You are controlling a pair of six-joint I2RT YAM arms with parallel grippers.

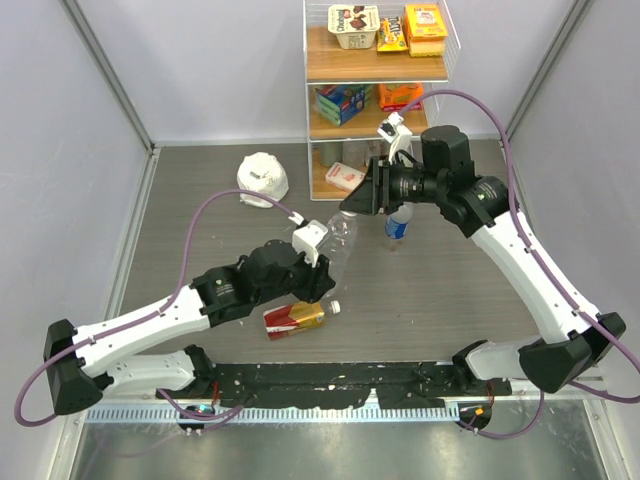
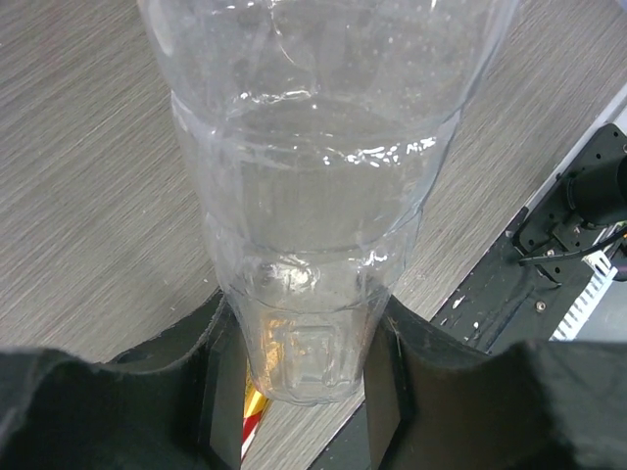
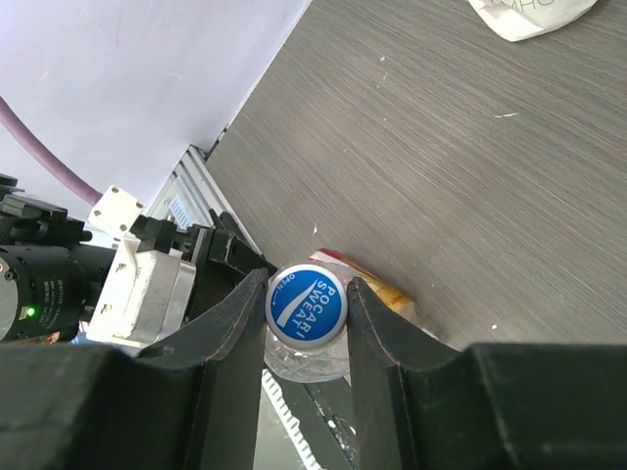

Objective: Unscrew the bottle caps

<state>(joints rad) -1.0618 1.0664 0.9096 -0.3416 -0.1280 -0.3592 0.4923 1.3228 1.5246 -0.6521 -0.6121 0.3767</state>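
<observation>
The left fingers clamp the base of the clear bottle; the right fingers pinch its blue cap. The bottle looks light and crushable, so the stiffer ends are the best places to hold it.

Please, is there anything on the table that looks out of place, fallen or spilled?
Yes. The amber bottle lies on its side beside the left arm, its white cap on, while the blue-label bottle stands upright. I see no spill and no damage.

Glossy clear plastic bottle, matt woodgrain table.
</observation>
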